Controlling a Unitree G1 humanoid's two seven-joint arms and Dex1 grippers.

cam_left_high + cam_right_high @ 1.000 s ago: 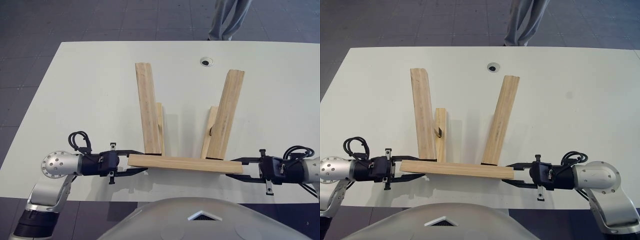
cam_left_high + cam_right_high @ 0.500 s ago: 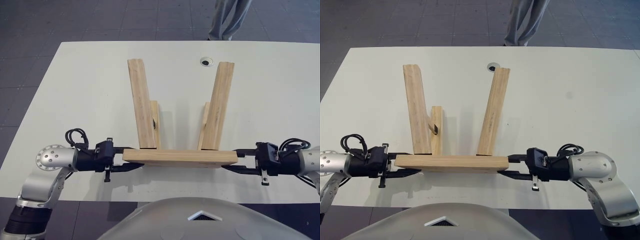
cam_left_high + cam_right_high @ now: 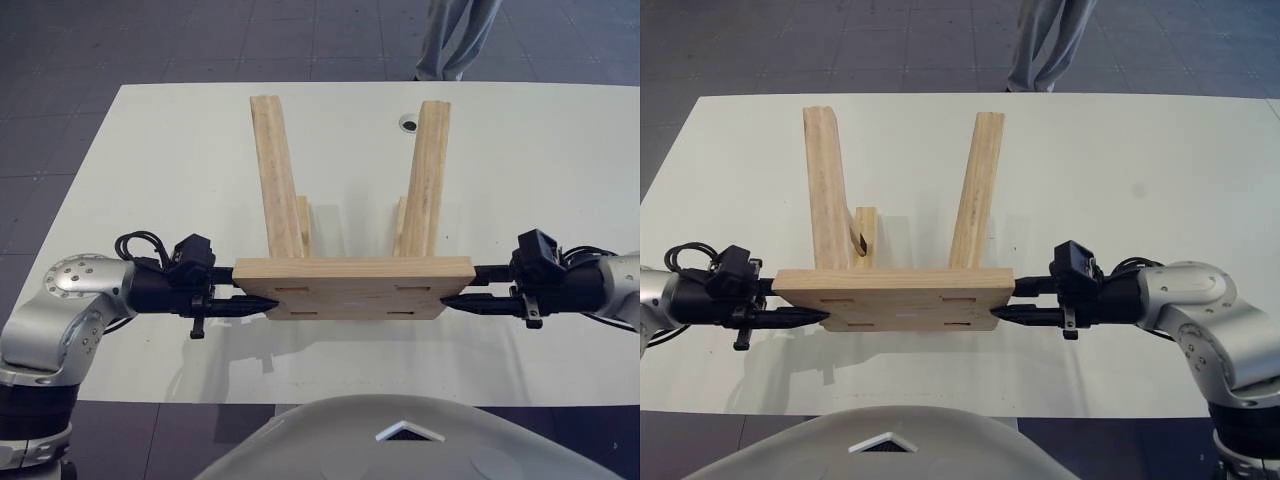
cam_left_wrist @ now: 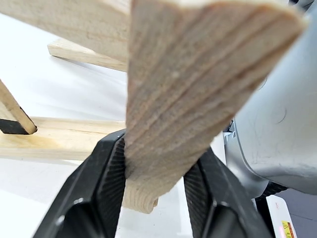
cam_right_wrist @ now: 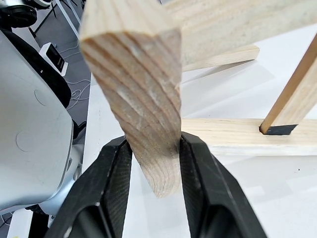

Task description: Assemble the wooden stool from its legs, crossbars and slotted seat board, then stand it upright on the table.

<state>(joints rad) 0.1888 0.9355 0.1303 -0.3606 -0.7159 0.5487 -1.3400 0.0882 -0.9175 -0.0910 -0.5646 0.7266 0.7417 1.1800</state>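
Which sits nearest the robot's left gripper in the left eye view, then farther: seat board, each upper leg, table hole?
1. The seat board, clamped in the left gripper.
2. The left leg, just beyond.
3. The right leg, across the board.
4. The table hole, far side.

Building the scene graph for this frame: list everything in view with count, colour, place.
pale wooden slotted seat board: one, light wood, near table edge, clamped at both ends
upper wooden legs: two showing, light wood, running from the board toward the table's far side
lower wooden legs: two showing, light wood, beneath the upper legs
white table: one, white, under everything
round cable grommet: one, dark, far middle of table
left gripper: one, black, shut on the board's left end
right gripper: one, black, shut on the board's right end
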